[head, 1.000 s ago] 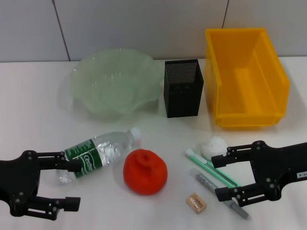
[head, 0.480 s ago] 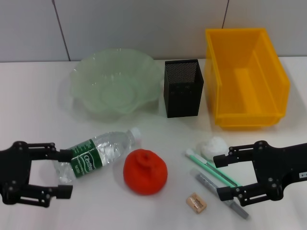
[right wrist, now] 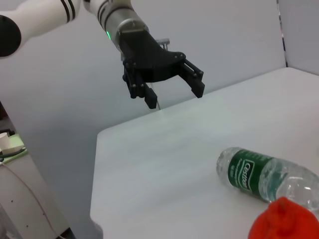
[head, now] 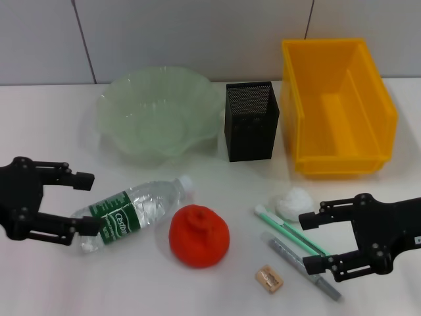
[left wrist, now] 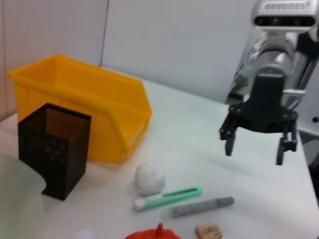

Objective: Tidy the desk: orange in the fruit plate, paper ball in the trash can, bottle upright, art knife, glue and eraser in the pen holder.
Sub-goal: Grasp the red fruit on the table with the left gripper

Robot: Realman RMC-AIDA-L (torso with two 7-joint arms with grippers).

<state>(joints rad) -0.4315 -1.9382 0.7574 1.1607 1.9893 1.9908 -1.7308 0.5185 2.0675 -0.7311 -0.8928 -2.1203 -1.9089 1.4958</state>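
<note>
1. Nearest me, the tan eraser (head: 269, 278) lay flat on the white tabletop (head: 46, 125), just beside the grey glue (head: 302, 268) stick.
2. The right gripper (head: 312, 241) hung with its fingers spread wide over the ends of the glue and the mint-green art knife (head: 288, 230), holding nothing.
3. The orange (head: 199, 236) sat between those tools and the bottle (head: 134, 212), very close to the bottle.
4. The bottle lay on its side, white cap toward the orange; its dark green label carried white lettering that looked like "Cestbon", though I could not read it surely.
5. The left gripper (head: 87, 202) was open high above the table near the bottle's base end, not clamped.
6. The paper ball (head: 294, 202) rested just beyond the knife's white tip.
7. Farther back stood the black mesh pen holder (head: 250, 121), between the pale green fruit plate (head: 158, 116) and the yellow trash can (head: 337, 105).
</note>
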